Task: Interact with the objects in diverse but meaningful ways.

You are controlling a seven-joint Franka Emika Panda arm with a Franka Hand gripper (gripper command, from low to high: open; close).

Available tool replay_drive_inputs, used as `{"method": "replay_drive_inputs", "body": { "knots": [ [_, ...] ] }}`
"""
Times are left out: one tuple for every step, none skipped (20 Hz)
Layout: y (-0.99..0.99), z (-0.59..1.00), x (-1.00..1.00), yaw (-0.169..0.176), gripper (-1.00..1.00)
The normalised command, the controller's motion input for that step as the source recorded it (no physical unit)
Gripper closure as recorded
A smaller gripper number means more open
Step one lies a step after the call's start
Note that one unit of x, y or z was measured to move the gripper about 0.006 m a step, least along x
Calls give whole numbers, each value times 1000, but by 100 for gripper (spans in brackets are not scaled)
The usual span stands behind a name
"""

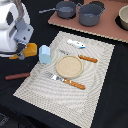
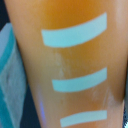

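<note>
1. The step in hand looks like a carry of the yellow-orange bread loaf (image 1: 30,49). In the exterior view the arm's white wrist sits right over it at the placemat's (image 1: 95,100) far-left edge, and the wrist view is filled with the loaf's (image 2: 70,60) orange surface and pale score marks.

2. The fingers are already clamped on the loaf.

3. The loaf is held above the dark tabletop (image 1: 115,90) just beside the placemat's edge, next to the pale blue carton block (image 1: 45,54), which stands upright on the mat's corner area.

4. The loaf's long axis is hard to read in the exterior view, since the arm covers most of it. In the wrist view the three scores lie across the surface, so the long axis probably runs at right angles to them.

5. The next move calls for a firm hold across the loaf's narrow width, then lowering it and letting go.

6. The reddish-brown sausage stick (image 1: 17,76) lies on the tabletop, well apart, off the mat's left edge.
</note>
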Motion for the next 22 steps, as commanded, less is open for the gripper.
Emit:
{"method": "replay_drive_inputs", "body": {
  "knots": [
    [-334,177,943,-31,100],
    [-349,160,949,-27,100],
    [-357,140,954,-23,100],
    [-360,129,949,-25,100],
    [-360,123,946,-26,100],
    [-360,109,946,-27,100],
    [-363,86,940,-29,100],
    [-360,51,940,-24,100],
    [-440,0,949,-6,100],
    [-520,-17,960,0,100],
    [-534,-46,969,0,100],
    [-534,-71,960,0,100],
    [-534,-97,954,0,100],
    [-534,-97,951,0,100],
    [-531,-109,946,0,100],
    [-514,-114,949,0,100],
    [-503,-120,949,0,100],
    [-500,-146,940,-3,100],
    [-471,-149,946,-7,100],
    [-391,-131,966,-18,100],
    [-200,-89,960,-50,100],
    [-20,-66,897,-90,100]
  ]
}}
